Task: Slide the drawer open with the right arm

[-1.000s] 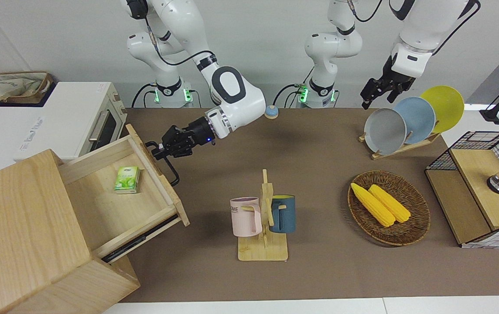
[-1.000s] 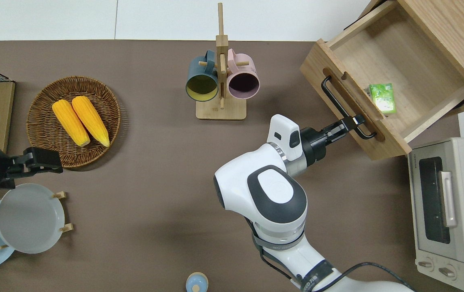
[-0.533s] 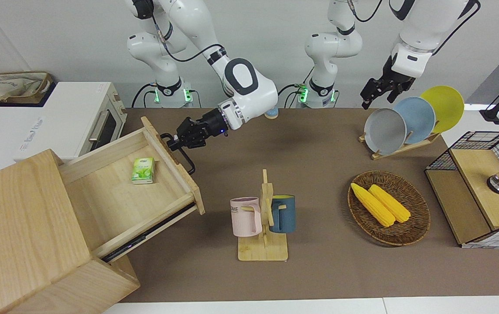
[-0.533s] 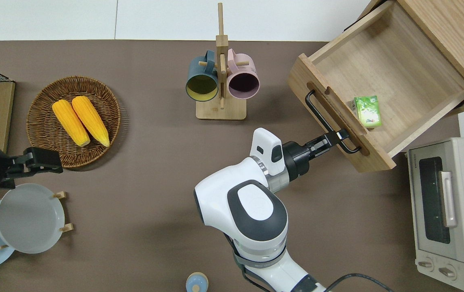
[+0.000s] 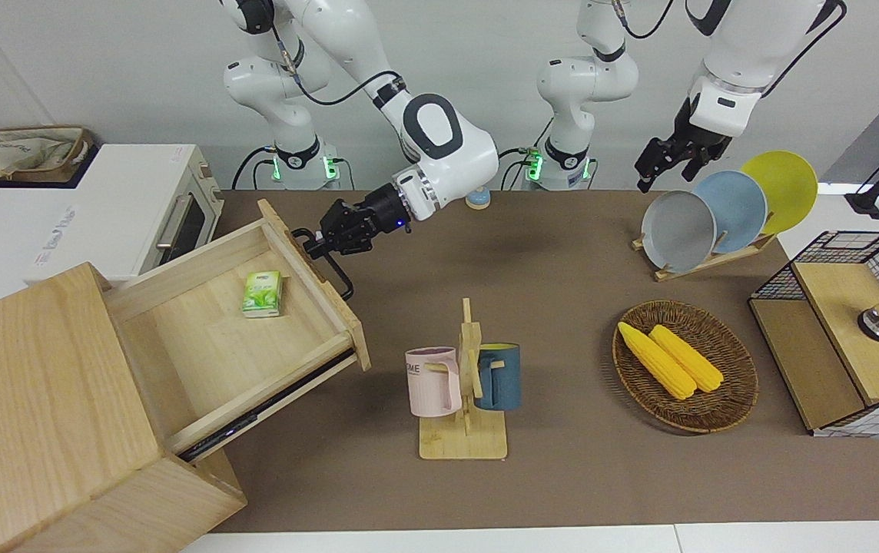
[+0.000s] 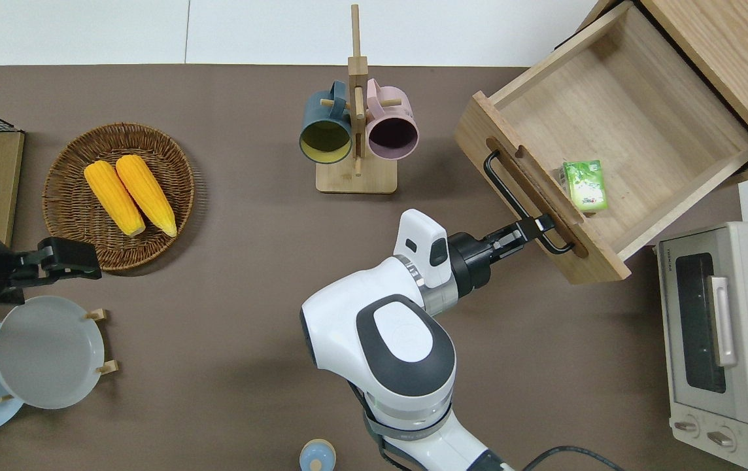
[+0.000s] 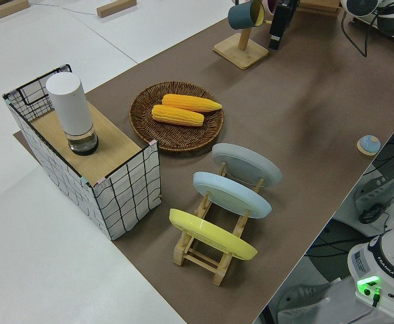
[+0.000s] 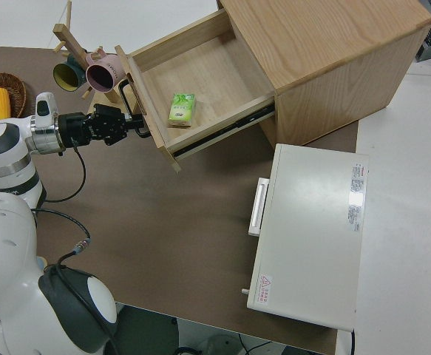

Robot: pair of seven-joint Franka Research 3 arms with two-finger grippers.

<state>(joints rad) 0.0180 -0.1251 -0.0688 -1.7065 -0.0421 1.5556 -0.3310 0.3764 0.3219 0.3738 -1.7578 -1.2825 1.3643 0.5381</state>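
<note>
A: Eyes on the wide, shallow light-wood drawer (image 6: 616, 124) with the black metal bar handle (image 6: 523, 203) — it's pulled well out of the large pale wooden box cabinet (image 5: 40, 415), standing at an angle at the right arm's end of the desk.

B: And there's the white jointed right arm (image 6: 407, 340), stretched low toward the drawer front, its wide black right gripper (image 6: 534, 227) with the blue light clamped on that bar handle, at the end nearer the robots.

A: Jaws closed around it, drawer floor showing.
</note>
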